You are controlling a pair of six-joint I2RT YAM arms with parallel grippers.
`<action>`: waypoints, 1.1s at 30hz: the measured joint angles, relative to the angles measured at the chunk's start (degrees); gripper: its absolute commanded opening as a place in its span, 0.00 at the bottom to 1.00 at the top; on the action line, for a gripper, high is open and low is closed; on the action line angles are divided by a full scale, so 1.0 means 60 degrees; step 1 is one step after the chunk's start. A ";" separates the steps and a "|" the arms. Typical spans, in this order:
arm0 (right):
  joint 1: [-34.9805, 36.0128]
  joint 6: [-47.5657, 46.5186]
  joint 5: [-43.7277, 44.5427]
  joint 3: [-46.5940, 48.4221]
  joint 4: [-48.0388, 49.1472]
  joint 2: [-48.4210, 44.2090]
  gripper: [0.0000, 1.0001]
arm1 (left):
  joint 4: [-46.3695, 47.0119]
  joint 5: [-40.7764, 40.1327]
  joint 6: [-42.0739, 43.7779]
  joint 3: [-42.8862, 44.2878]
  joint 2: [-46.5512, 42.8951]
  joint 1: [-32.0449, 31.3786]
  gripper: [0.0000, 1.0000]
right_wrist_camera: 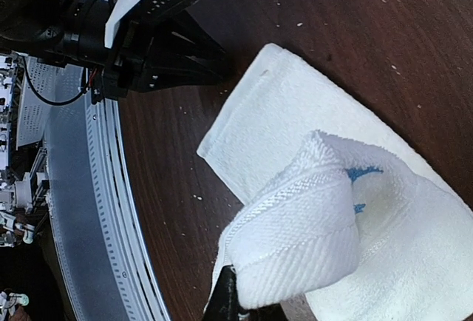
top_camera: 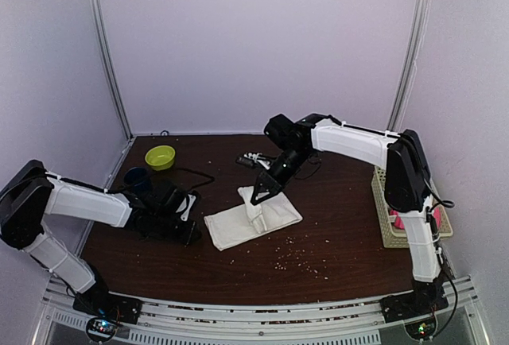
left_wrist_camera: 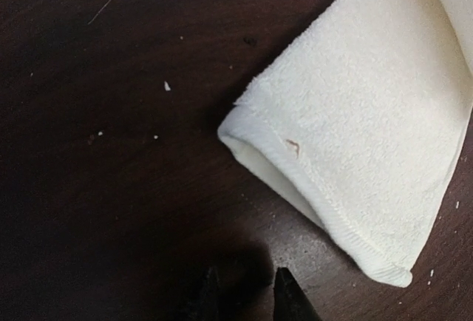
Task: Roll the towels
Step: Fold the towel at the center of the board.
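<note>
A: Item, left gripper point(left_wrist_camera: 247, 296)?
B: Fingers narrowly parted, empty; cream terry-cloth hand towel point(left_wrist_camera: 355, 136) lies just right of them
A: Next, right gripper point(top_camera: 258, 196)?
B: Pinched on its raised fold. Soft, light, limp: likely best taken by hemmed edge

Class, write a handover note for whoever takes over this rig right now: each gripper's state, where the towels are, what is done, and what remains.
Left gripper: open and empty, low on the table, just left of the cream towel.
Right gripper: shut on a lifted fold of the cream towel.
Pink towel: in the basket at the table's right edge, partly hidden.
Done: no towel rolled yet.
Left: roll the cream towel, then fetch and roll the pink one.
</note>
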 measured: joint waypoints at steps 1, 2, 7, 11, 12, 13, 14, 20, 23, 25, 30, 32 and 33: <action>0.0146 0.0084 -0.0040 0.0127 0.0007 0.0091 0.00 | 0.0222 0.0084 -0.0135 -0.0055 0.0036 0.0000 0.28; 0.0262 0.0168 -0.0066 0.0204 0.0033 0.0168 0.00 | 0.0484 0.0186 -0.0273 -0.0153 0.0044 0.0004 0.28; 0.0710 0.0674 -0.0138 0.0433 0.0149 0.0557 0.00 | 0.1716 0.0790 -0.0787 -0.0619 0.0076 0.0047 0.28; 0.0772 0.1078 -0.0135 0.0896 0.0419 0.1166 0.00 | 0.2346 0.1249 -0.1009 -0.0812 0.0164 0.0055 0.28; 0.0776 0.1166 -0.0135 0.0998 0.0492 0.1300 0.00 | 0.2466 0.1337 -0.1038 -0.0841 0.0189 0.0055 0.28; 0.0790 0.1253 -0.0135 0.1118 0.0554 0.1443 0.00 | 0.2572 0.1428 -0.1067 -0.0871 0.0211 0.0055 0.28; 0.0798 0.1388 -0.0131 0.1253 0.0634 0.1599 0.00 | 0.2659 0.1486 -0.1078 -0.0892 0.0233 0.0055 0.28; 0.0882 0.1967 -0.0138 0.1665 0.1122 0.2120 0.00 | 0.3071 0.1767 -0.1217 -0.1031 0.0306 0.0055 0.28; 0.0994 0.2295 -0.0149 0.1807 0.1439 0.2233 0.00 | 0.3260 0.1832 -0.1297 -0.1107 0.0324 0.0055 0.28; 0.1100 0.2645 -0.0182 0.1851 0.1796 0.2302 0.04 | 0.3497 0.1851 -0.1362 -0.1224 0.0324 0.0055 0.27; 0.1293 0.3756 -0.0404 0.1887 0.3053 0.2674 0.25 | 0.3967 0.1898 -0.1501 -0.1461 0.0321 0.0055 0.27; 0.1337 0.4229 -0.0583 0.2007 0.3508 0.2907 0.33 | 0.4073 0.1894 -0.1570 -0.1566 0.0255 0.0055 0.27; 0.1366 0.4368 -0.0681 0.2062 0.3705 0.2998 0.36 | 0.4080 0.1880 -0.1596 -0.1643 0.0164 0.0055 0.27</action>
